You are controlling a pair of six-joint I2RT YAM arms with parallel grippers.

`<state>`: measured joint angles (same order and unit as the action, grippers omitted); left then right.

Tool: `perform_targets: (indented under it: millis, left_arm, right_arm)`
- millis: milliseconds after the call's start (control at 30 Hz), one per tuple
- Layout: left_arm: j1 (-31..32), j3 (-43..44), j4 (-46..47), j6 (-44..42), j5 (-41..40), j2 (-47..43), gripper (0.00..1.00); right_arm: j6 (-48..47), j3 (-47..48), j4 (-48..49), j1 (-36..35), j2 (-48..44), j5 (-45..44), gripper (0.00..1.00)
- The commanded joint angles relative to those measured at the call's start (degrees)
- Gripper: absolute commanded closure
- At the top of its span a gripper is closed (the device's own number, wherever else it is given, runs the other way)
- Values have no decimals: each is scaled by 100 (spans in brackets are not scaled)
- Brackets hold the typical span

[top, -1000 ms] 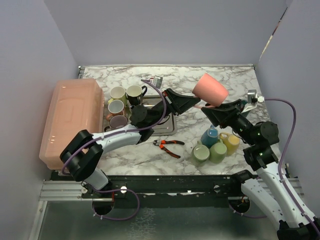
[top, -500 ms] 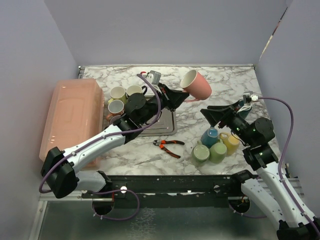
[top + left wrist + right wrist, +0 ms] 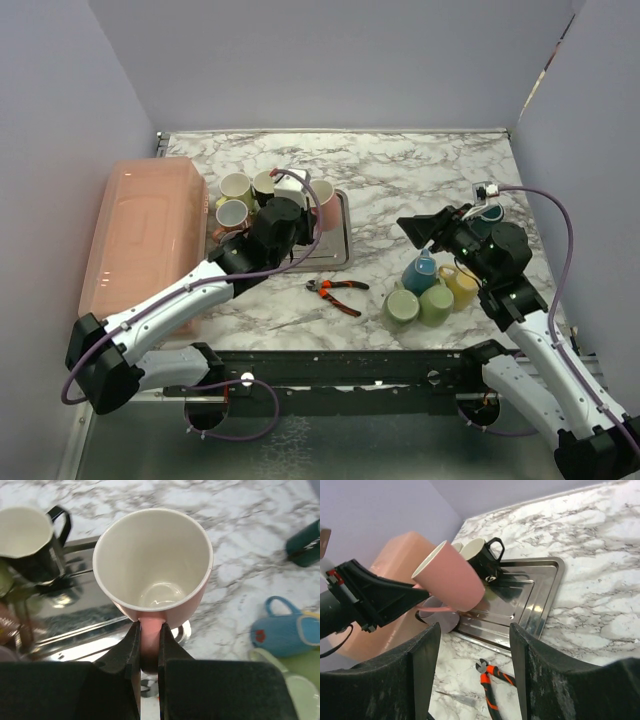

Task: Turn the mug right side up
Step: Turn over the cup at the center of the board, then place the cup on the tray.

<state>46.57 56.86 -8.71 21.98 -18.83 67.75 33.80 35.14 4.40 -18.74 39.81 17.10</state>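
Note:
The pink mug (image 3: 152, 560) is held by its handle in my left gripper (image 3: 149, 640), which is shut on it. The mug's mouth faces the left wrist camera and shows a white inside. In the right wrist view the pink mug (image 3: 452, 575) hangs tilted, mouth up and to the left, well above the steel tray (image 3: 530, 595). From the top the mug (image 3: 322, 205) is over the tray's right part (image 3: 338, 245), with my left gripper (image 3: 305, 215) beside it. My right gripper (image 3: 420, 230) is open and empty to the right; its fingers (image 3: 422, 670) frame the tray.
A black mug (image 3: 30, 545) and other mugs (image 3: 232, 212) stand on the tray's left. A pink box (image 3: 140, 240) lies at far left. Orange pliers (image 3: 338, 290) lie in front of the tray. Blue (image 3: 420, 268), yellow (image 3: 462, 283) and green mugs (image 3: 402, 305) cluster at right, with a teal mug (image 3: 490, 215) behind them.
My left gripper has carried the pink mug from mid-air at the table's middle down and left to over the tray. My right gripper has stayed open and drawn back slightly.

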Motion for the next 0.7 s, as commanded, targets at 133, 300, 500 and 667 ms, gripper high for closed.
perform_targets:
  millis: [133,300,500,667]
  left_arm:
    - [-40,-657,-67,424,-1726,-156,100]
    - [-266,-847,14,639,-2013,171,100]
    - [-837,-1150,637,668,-1701,468,100]
    - [-1062,-1238,916,592,-1651,785,100]
  right_arm:
    - [-66,39,-259,4,230,-412,39]
    - [-90,52,-415,2,268,-655,39]
    - [-77,46,-432,5,335,-752,39]
    - [-58,72,-432,9,395,-800,39]
